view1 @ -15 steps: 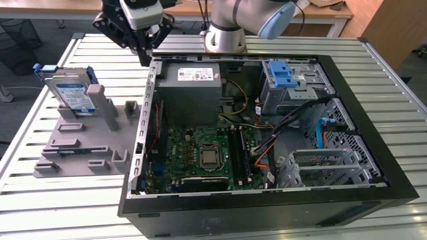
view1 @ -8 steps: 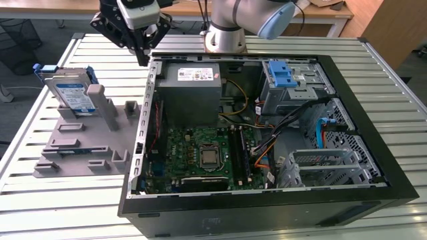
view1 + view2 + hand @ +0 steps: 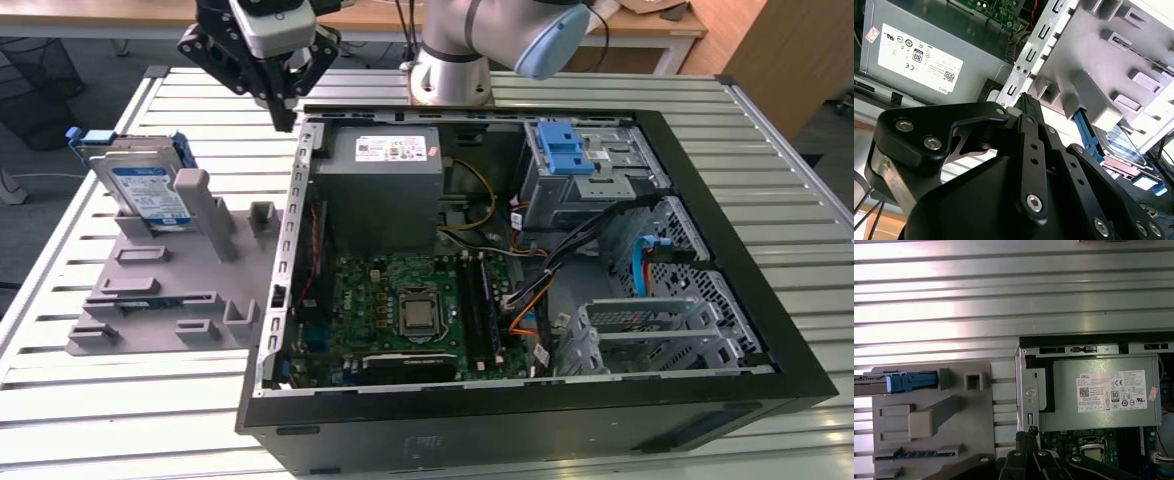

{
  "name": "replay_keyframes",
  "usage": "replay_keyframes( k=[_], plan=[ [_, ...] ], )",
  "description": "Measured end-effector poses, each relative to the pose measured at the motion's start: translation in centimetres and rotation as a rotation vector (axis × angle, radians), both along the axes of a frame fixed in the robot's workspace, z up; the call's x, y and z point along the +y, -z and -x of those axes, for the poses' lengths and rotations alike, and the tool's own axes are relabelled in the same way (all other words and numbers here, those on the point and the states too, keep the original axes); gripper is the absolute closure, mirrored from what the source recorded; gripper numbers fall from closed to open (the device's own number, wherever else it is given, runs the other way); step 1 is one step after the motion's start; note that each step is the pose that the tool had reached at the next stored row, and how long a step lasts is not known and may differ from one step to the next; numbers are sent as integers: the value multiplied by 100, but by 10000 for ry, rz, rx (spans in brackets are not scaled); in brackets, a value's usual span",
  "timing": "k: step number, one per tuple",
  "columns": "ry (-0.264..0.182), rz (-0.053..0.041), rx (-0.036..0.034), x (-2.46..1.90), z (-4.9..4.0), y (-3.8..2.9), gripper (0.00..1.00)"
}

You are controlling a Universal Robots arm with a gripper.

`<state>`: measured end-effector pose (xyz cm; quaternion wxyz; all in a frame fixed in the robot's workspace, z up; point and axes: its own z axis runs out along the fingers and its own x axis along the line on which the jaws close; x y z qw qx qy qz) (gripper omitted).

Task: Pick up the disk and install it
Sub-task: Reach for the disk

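The disk (image 3: 144,182) stands on edge in a slot of the grey fixture (image 3: 180,290) at the exterior view's left, silver with a blue-and-white label and a blue carrier frame. The first wrist view shows the disk (image 3: 906,382) edge-on, and in the second wrist view the disk (image 3: 1119,145) sits behind a grey block. My gripper (image 3: 283,118) hangs over the far left corner of the open computer case (image 3: 747,300), to the right of the disk and apart from it. Its fingers (image 3: 1026,436) are shut together with nothing between them; the second wrist view shows the gripper (image 3: 1026,98) pointing at the case's edge.
Inside the case lie a grey power-supply box (image 3: 380,180), a green motherboard (image 3: 407,310), a blue latch on a metal cage (image 3: 567,150) and an empty drive cage (image 3: 654,335). The arm's base (image 3: 447,75) stands behind the case on the slatted metal table (image 3: 120,400).
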<state>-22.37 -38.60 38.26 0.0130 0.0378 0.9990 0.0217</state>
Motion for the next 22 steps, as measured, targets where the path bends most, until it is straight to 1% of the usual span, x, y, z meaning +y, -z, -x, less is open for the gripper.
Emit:
replay_keyframes(
  k=[22],
  plan=[
    [0,-1,-1,14,56,4,89]
  ],
)
